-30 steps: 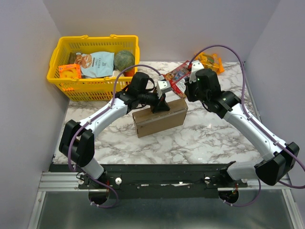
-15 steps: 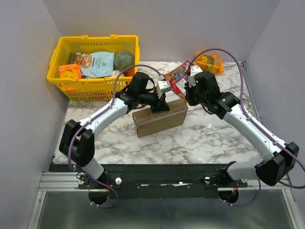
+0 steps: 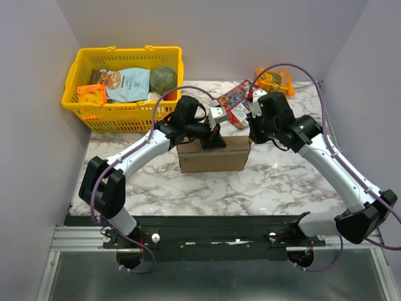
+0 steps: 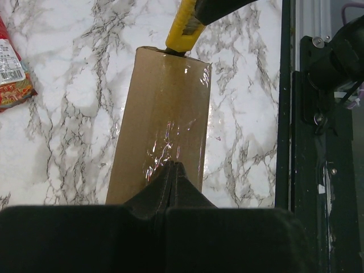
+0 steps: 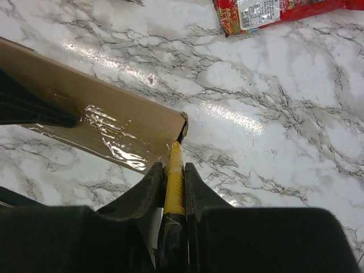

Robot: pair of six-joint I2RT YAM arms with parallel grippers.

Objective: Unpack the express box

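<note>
Evidently light, stiff, tape-slick: my pressed-together left gripper pins the express box lid; my right gripper pinches a yellow utility knife at its 3 o'clock end.

Open white marble bench lies in front of the flat brown cardboard box. Behind it a red foil snack packet and, leftward, a yellow plastic basket bar the way. The left arm crowds its top, the right arm and its yellow-handled knife its right end.
</note>
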